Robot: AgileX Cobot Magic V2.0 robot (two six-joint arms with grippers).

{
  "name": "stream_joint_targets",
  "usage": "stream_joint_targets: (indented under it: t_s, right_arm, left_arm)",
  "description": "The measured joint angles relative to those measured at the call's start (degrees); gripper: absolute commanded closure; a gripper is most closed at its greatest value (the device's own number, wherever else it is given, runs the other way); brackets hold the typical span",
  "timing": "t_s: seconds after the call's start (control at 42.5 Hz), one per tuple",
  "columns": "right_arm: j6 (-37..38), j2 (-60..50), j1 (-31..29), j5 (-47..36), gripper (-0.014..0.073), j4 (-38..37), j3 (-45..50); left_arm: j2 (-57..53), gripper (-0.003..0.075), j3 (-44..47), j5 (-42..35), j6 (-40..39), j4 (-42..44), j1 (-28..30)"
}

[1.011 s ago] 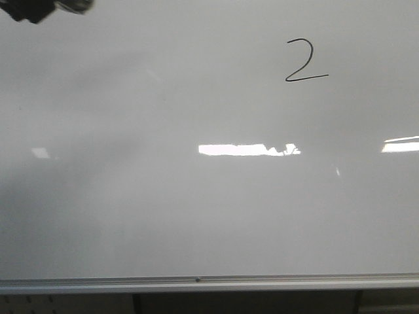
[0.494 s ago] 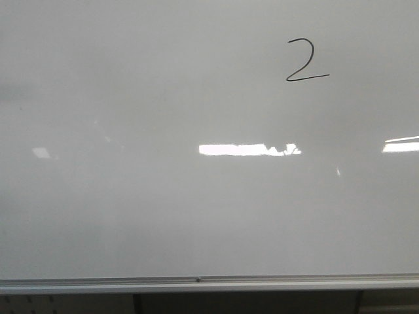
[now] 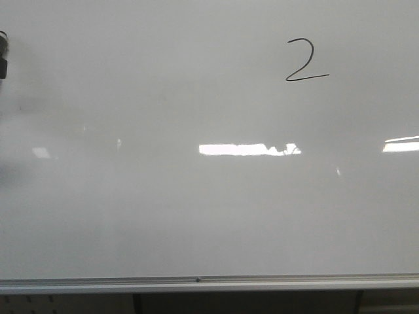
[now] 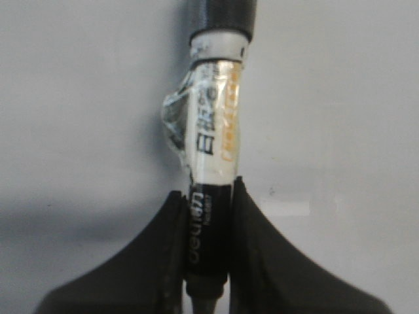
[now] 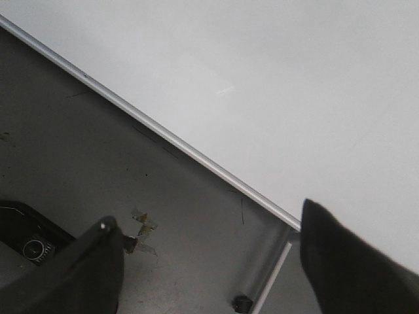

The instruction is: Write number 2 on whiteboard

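Note:
The whiteboard [image 3: 196, 216] fills the front view, with its silver bottom rail [image 3: 209, 283] low down. A thin black number 2 [image 3: 305, 61] is drawn at its upper right. My left gripper [image 4: 209, 196] is shut on a black and white marker [image 4: 213, 150], whose far end points at the board. A dark bit of that arm or marker [image 3: 2, 55] shows at the front view's left edge. My right gripper [image 5: 209, 229] is open and empty, over the floor beside the board's rail [image 5: 163, 134]. It does not show in the front view.
Bright rectangular light reflections [image 3: 249, 149] lie across the board's middle and right edge. Below the rail are dark stand legs [image 3: 136, 303]. In the right wrist view I see grey floor [image 5: 98, 163], a board leg with a caster [image 5: 243, 303] and a dark object [image 5: 26, 235].
A dark gripper part showed at the top left a second ago, was gone half a second ago, and a dark part now shows at the left edge, lower down.

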Motion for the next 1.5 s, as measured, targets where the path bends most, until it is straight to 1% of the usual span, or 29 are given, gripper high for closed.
stream_joint_targets:
  t_s: [0.047,0.118,0.188,0.353,0.376,0.423,0.47,0.588,0.658,0.799,0.917,1.034,1.128,1.222,1.293,1.363,1.504]
  right_arm:
    - [0.0,0.0,0.0,0.0,0.0016,0.0,0.0]
    - [0.0,0.0,0.0,0.0,0.0016,0.0,0.0]
    - [0.0,0.0,0.0,0.0,0.0016,0.0,0.0]
    - [0.0,0.0,0.0,0.0,0.0016,0.0,0.0]
    - [0.0,0.0,0.0,0.0,0.0016,0.0,0.0]
    - [0.1,0.0,0.0,0.0,0.0016,0.0,0.0]
    - [0.5,0.0,0.0,0.0,0.0016,0.0,0.0]
    - [1.5,0.0,0.0,0.0,0.0016,-0.1,0.0]
    - [2.9,0.0,0.0,0.0,0.0016,-0.5,0.0]
    - [6.4,0.0,0.0,0.0,0.0016,-0.8,0.0]
    - [7.2,0.0,0.0,0.0,0.0016,-0.8,0.0]
    - [8.0,0.0,0.0,0.0,0.0016,-0.8,0.0]
    - [9.5,0.0,0.0,-0.2,0.0016,-0.8,0.0]
    - [10.9,0.0,0.0,-0.7,0.0016,-0.8,0.0]
    - [11.5,0.0,0.0,-1.2,0.0016,-0.8,0.0]
    - [11.8,0.0,0.0,-1.4,0.0016,-0.8,0.0]
    - [12.9,-1.4,0.0,-3.0,0.0016,-0.8,0.8]
  left_arm:
    - [0.8,0.0731,0.0,-0.7,-0.1,0.0,0.0]
    - [1.6,0.0692,0.0,-1.5,-0.1,-0.1,0.0]
    - [2.2,0.0623,0.0,-2.1,-0.1,-0.1,0.0]
    - [3.0,0.0399,0.0,-2.6,-0.1,-0.1,0.0]
    - [3.0,0.038,0.0,-2.6,-0.1,-0.1,0.0]
    - [3.0,0.0318,0.0,-2.6,-0.1,0.0,0.0]
    - [3.0,0.0293,0.0,-2.3,-0.1,0.1,0.0]
    - [1.6,0.029,0.0,0.9,-0.1,1.1,0.0]
    - [-0.8,0.029,0.0,4.6,-0.1,1.5,0.0]
    - [-7.8,0.029,-1.8,15.7,-0.1,2.6,0.0]
    - [-13.6,0.029,-4.7,26.8,0.2,4.7,0.0]
    - [-20.0,0.0293,-7.3,35.3,1.5,5.1,0.0]
    - [-25.5,0.0293,-8.4,40.2,5.6,2.5,0.0]
    - [-31.2,0.0293,-8.6,45.5,12.2,-2.8,0.0]
    - [-34.8,0.0293,-8.6,49.1,15.6,-6.6,0.0]
    - [-38.0,0.0293,-8.6,52.1,17.6,-9.0,0.0]
    - [-43.8,0.0293,-8.6,57.2,18.8,-10.1,0.0]
